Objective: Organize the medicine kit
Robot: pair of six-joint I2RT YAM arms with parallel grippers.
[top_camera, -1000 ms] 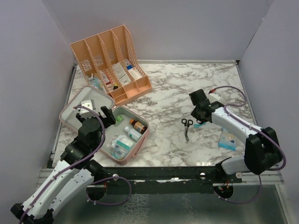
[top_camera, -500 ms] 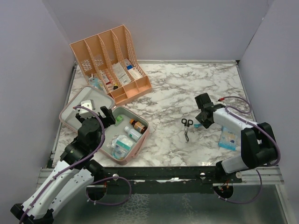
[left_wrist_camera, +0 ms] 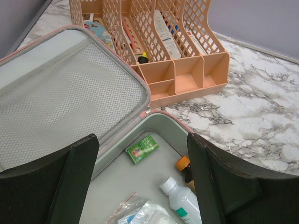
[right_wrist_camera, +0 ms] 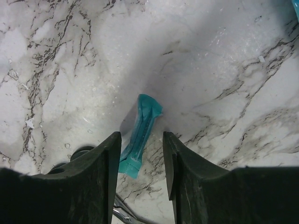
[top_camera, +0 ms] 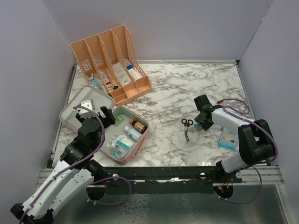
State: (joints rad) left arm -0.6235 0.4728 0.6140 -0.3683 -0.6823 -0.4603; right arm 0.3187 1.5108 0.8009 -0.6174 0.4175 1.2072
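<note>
The medicine kit [top_camera: 142, 140] lies open at the left, a pink case with grey-green lining and a mesh lid [left_wrist_camera: 65, 88]. Inside are a green sachet [left_wrist_camera: 142, 148], a white bottle [left_wrist_camera: 182, 198], an amber bottle with an orange cap [left_wrist_camera: 183, 163] and a plastic bag [left_wrist_camera: 140, 214]. My left gripper [top_camera: 107, 114] is open and empty above the case's hinge; in the left wrist view [left_wrist_camera: 142, 140] it frames the case floor. My right gripper [top_camera: 200, 122] is open and low over a teal sachet [right_wrist_camera: 147, 112] lying on the marble, which sits between its fingers [right_wrist_camera: 141, 137], nearer the left finger.
Black-handled scissors [top_camera: 187, 127] lie just left of the right gripper. A blue packet [top_camera: 228, 138] lies near the right arm. A peach slotted organizer [top_camera: 112, 60] holding boxes and tubes stands at the back left. Walls close in on three sides.
My right gripper has moved nearer and down onto the marble, so its open fingers now straddle the teal sachet. The left arm and the case have not moved.
</note>
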